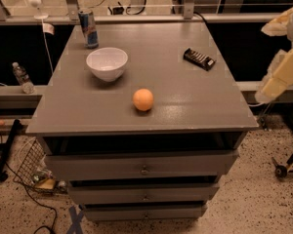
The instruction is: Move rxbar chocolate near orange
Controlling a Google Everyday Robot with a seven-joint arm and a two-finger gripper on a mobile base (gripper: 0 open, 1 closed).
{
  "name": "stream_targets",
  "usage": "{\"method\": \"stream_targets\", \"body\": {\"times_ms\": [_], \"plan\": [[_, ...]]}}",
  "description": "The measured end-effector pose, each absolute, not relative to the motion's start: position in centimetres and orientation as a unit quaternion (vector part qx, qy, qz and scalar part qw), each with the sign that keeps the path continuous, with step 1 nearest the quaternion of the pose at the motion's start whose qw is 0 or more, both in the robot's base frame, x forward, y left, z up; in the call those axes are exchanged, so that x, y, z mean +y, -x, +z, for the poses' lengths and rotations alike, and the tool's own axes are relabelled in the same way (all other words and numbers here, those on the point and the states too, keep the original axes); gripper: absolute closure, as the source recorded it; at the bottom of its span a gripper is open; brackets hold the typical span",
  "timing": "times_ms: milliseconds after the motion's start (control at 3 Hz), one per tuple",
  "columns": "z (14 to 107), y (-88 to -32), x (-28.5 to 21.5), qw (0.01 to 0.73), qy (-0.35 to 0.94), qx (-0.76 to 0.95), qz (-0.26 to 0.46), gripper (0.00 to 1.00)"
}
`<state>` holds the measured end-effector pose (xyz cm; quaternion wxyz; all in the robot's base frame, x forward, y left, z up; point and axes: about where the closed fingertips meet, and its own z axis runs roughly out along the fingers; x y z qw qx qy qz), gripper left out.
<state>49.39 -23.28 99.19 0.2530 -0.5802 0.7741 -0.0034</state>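
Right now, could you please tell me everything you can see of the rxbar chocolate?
The rxbar chocolate is a flat rectangular bar in a dark wrapper with pale lettering. It lies flat, slanted, on the grey table, toward its far right corner, touching only the tabletop, away from the orange. The tool is off the table's right side, clear of it.

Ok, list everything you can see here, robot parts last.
rxbar chocolate: one, dark, tabletop back right.
orange: one, orange, tabletop front centre.
bowl: one, white, back left.
can: one, blue-silver, behind the bowl.
cabinet: one, grey, three drawers.
bottle: one, clear, ledge left of cabinet.
wire basket: one, metal, floor lower left.
arm: one, cream, right edge, beside the cabinet.
gripper: one, open, right edge.
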Motion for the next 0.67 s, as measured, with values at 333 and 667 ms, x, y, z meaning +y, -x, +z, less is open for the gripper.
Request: {"method": "stream_targets", "body": {"times_ms": [333, 667], "plan": [[97.4, -55.3, -25.5, 0.297, 0.536, 0.789, 0.041, 0.00], [96.4, -59.5, -27.5, 0.345, 0.457, 0.818, 0.050, 0.00]]}}
